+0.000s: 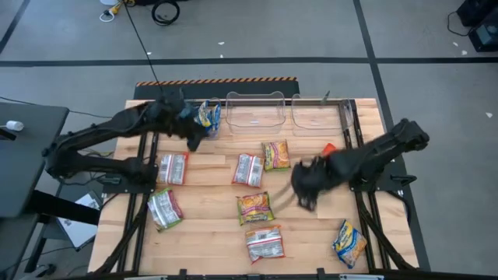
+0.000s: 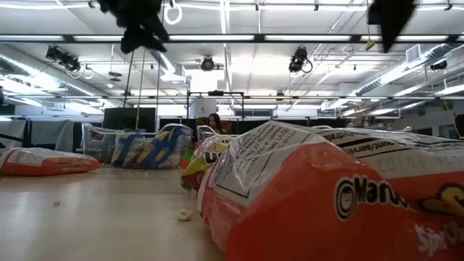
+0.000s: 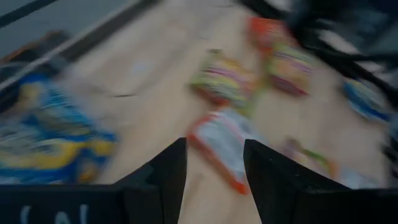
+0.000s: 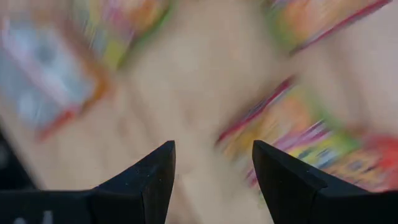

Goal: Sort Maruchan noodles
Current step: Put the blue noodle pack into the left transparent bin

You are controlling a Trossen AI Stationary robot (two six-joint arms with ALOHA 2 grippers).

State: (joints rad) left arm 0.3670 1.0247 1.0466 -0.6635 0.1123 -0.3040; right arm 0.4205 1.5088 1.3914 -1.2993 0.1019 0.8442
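left gripper (image 1: pixel 194 138): far-left part of table, just beside blue-yellow packet; fingers (image 3: pixel 163 177) parted in wrist view, nothing between them, released.
right gripper (image 1: pixel 302 196): above mid-right of table, near yellow-green packets; fingers (image 4: pixel 148 180) spread apart in wrist view, bare wood in the gap, holding nothing.
blue-yellow packet, far (image 1: pixel 208 117): at far edge, in the leftmost clear bin, tilted up; also visible in left wrist view (image 3: pixel 53 140), blurred.
blue-yellow packet, near (image 1: pixel 349 243): near-right corner of table, flat, well apart from the rest.
orange-red packets: one left side (image 1: pixel 173 168), one centre (image 1: pixel 248 169), one near edge (image 1: pixel 265 243); all flat, pale back side up, apart from each other.
yellow-green packets: one just right of the centre orange-red packet (image 1: pixel 275 155), one mid-table (image 1: pixel 254 208), both flat.
green-edged packet (image 1: pixel 164 208): left near side, tilted, pale face up.
orange scrap by right arm (image 1: pixel 327 149): partly hidden by arm, cannot tell whether packet.
clear bins: three at far edge, side by side (image 1: pixel 254 110) (image 1: pixel 319 113); blue-yellow packet in the leftmost, contents of the others not discernible.
table (image 1: pixel 210 225): light wood planks, dark frame rails on both sides.
low view: big orange-red packet (image 2: pixel 326 196) close to lens, fills right half; another orange-red packet (image 2: pixel 43 161) at far left; blue-yellow one (image 2: pixel 148 149) standing behind; both arms hanging in from top edge.
room: person (image 2: pixel 215 123) seated far behind table, small.
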